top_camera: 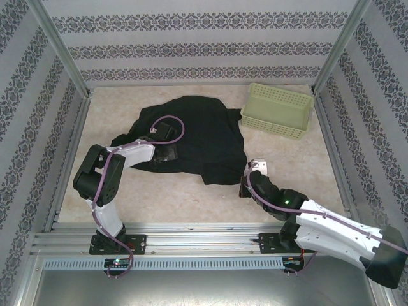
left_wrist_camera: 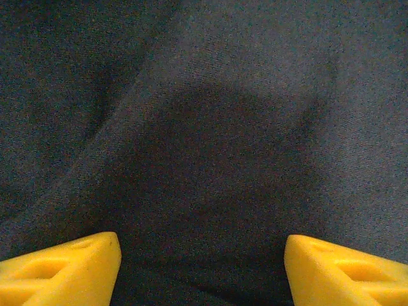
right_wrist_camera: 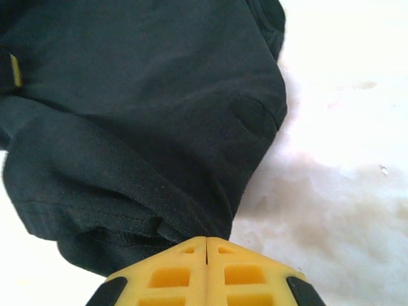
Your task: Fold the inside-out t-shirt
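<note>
Nearest the table's front edge, my right gripper (right_wrist_camera: 206, 245) is closed tight, its two yellow plastic fingers (right_wrist_camera: 169, 274) meeting along a thin seam. A narrow pinch of the shirt (right_wrist_camera: 146, 83) runs into their tips: the stitched hem of the near right corner, gathered to a point there. From the top view this gripper (top_camera: 245, 188) is raised at that corner, above the pale, marbled table (top_camera: 299, 159). The table's surface looks smooth and faintly mottled with tan.

The shirt is black, matte, soft knit. Near my right fingertips it lies in loose rolled folds, with a line of double stitching along the edge; further up it smooths into a broad, rounded panel.

Further in, my left gripper (left_wrist_camera: 203, 261) stands wide open with nothing between its fingers. Both wedge-shaped yellow tips (left_wrist_camera: 70, 268) hang close over the cloth (left_wrist_camera: 210, 127), which shows a fine grainy weave and shallow diagonal creases. I cannot tell whether the tips touch it. In the top view this gripper (top_camera: 167, 131) is over the shirt's left-centre.

The shirt (top_camera: 204, 137) spreads as an irregular crumpled mass across the middle of the table, between my two grippers and beyond. At its far right, just beside it, stands a pale green perforated plastic basket (top_camera: 277, 109), rectangular and tilted.
</note>
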